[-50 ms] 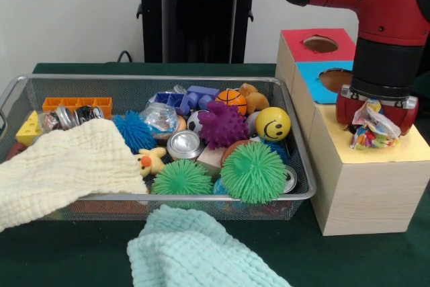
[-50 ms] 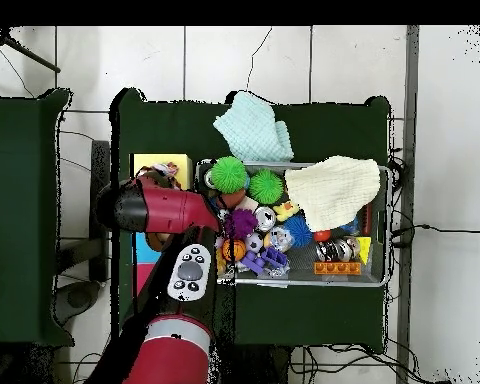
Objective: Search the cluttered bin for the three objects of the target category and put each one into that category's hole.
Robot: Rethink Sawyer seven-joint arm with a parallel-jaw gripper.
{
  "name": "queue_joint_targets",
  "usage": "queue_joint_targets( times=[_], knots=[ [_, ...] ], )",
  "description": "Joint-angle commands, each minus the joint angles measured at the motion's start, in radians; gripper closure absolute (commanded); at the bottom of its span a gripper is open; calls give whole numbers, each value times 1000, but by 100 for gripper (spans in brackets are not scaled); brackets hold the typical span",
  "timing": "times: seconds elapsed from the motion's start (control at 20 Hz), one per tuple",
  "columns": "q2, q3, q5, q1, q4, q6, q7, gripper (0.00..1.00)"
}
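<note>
Candy bag (image 1: 371, 128) in fingers (image 1: 371, 113) over yellow section, seemingly arm-hidden overhead

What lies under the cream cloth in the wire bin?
The cream cloth drapes over the bin's corner. A yellow duck toy peeks out at its edge; whatever lies beneath is covered.

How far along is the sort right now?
Done: cannot tell; the box's insides are hidden. In hand: the gripper holds a crinkly multicoloured packet over the yellow section, not yet dropped. Left: searching the still cluttered bin.
</note>
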Motion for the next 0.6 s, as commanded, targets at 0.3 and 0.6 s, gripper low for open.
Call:
queue_joint_targets(
  times=[0.3, 0.6],
  knots=[
    [200, 60, 38, 0, 96, 103, 190, 100],
    [146, 60, 41, -3, 125, 124, 182, 100]
  ],
)
